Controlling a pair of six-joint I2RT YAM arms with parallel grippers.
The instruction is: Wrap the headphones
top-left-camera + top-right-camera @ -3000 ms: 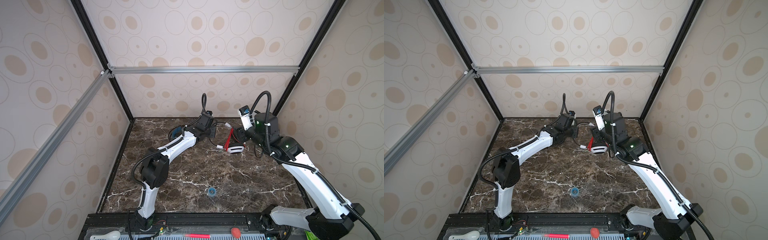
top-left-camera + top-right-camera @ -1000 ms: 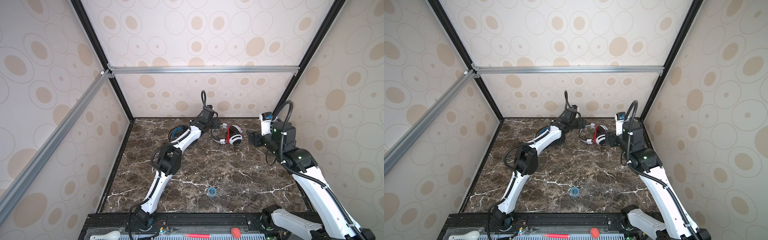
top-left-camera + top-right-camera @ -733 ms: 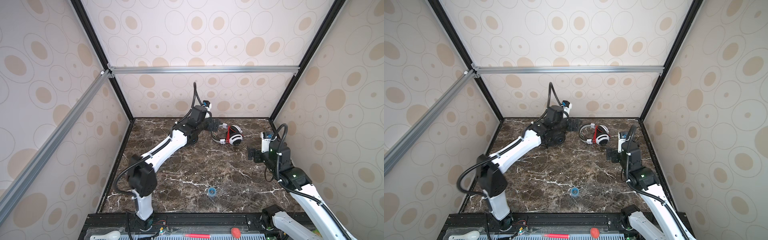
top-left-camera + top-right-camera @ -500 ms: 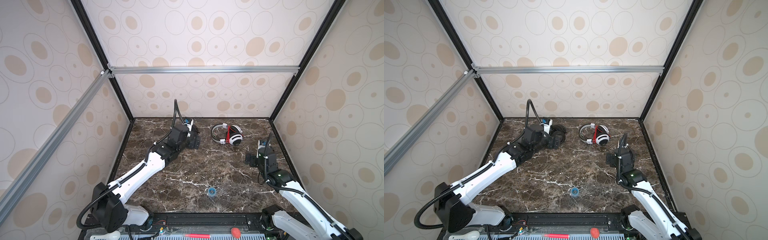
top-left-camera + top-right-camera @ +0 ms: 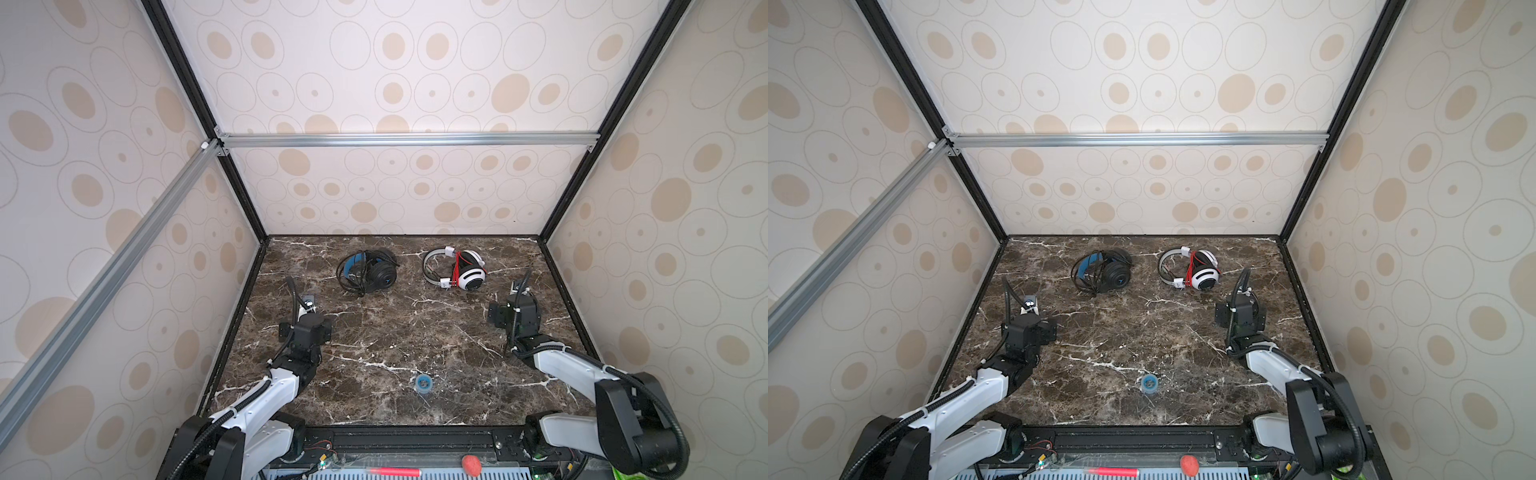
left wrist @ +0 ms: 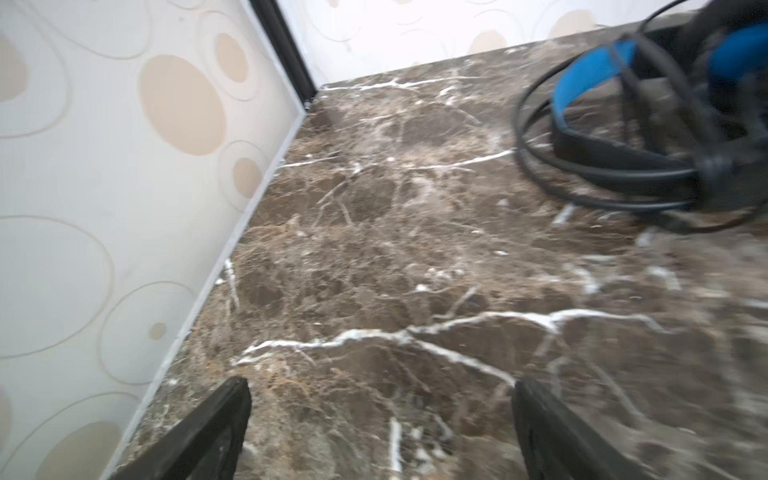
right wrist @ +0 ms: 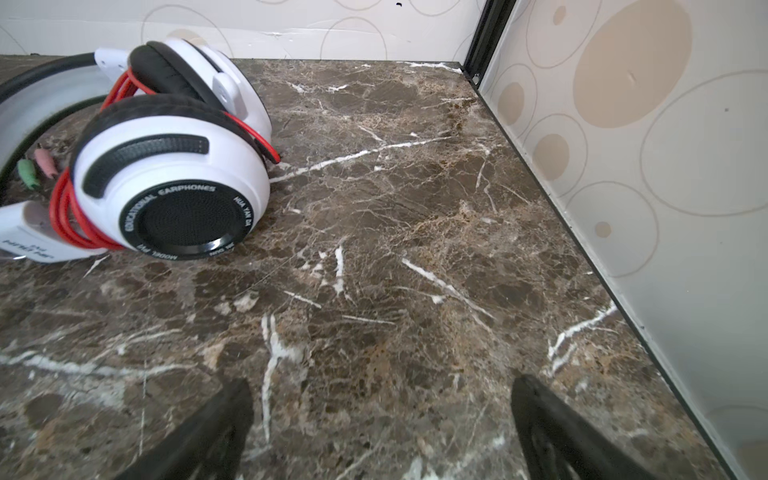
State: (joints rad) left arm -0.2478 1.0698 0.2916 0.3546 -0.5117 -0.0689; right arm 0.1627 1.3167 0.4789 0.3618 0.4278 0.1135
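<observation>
Bright, even, diffuse light; shadows faint. Left wrist view blurs the black, blue-lined over-ear headphones (image 6: 615, 153), probably from motion.

Lab enclosure: aluminium rail (image 5: 407, 139), wallpapered panels (image 5: 395, 199)

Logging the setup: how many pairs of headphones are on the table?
2. The black headphones lie back left; the white headphones lie back right, beside them. Nothing appears hidden.
</observation>
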